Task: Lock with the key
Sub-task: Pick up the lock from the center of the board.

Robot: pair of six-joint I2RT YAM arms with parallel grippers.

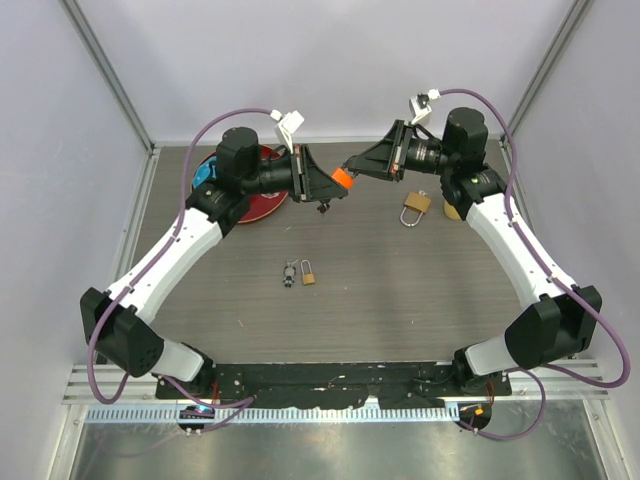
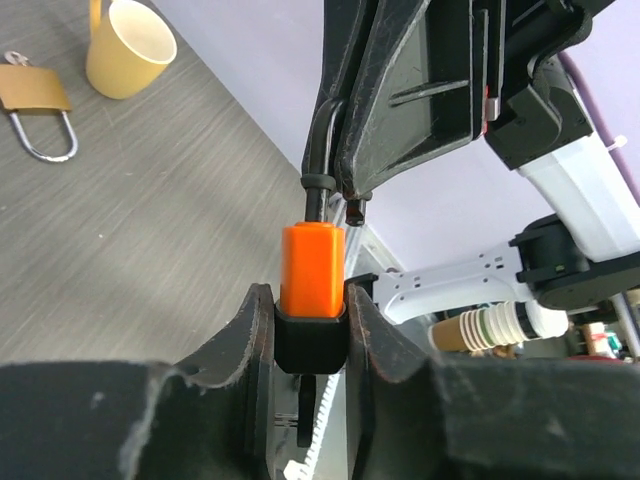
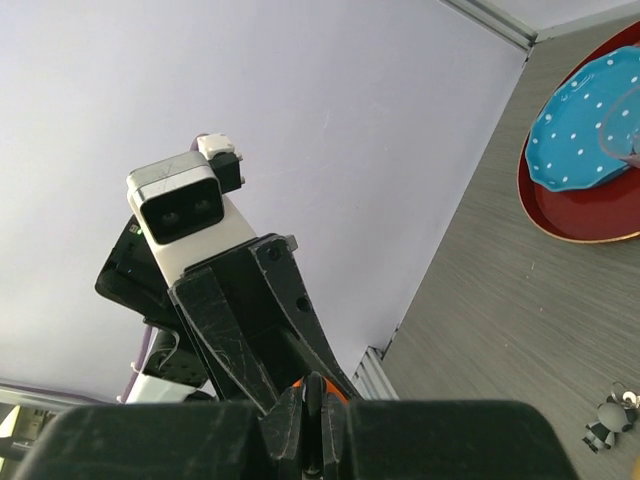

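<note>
- The left gripper (image 2: 311,305) is closed on the orange padlock (image 2: 312,265), its 2 fingers pinching the black cap at the base of the lock's body.
- The right gripper (image 3: 311,405) is pressed together and meets the lock from the opposite side. It appears to pinch the thin black shackle (image 2: 316,190).
- The orange padlock hangs in the air between the 2 grippers, just to the right of the red plate (image 1: 268,205) and above the table (image 1: 400,300).
- The lock's long axis runs from one gripper to the other, body toward the left arm and shackle toward the right arm.
- A dark piece hangs below the lock's body in the left wrist view. It looks like a key.
- A small grey toy figure on a keyring lies on the table nearer the arm bases than the red plate and slightly to its right. It touches or sits just beside a small brass padlock (image 1: 309,274).
- Both arms look about equally near the toy figure, and neither has a free gripper.
- A larger brass padlock (image 1: 416,206) lies well to the right of the red plate, with a yellow cup (image 2: 128,45) just beyond it.
- Judgement: reaching the toy figure means moving down and toward the bases, so 1 gripper would have to let go of the lock first.
</note>
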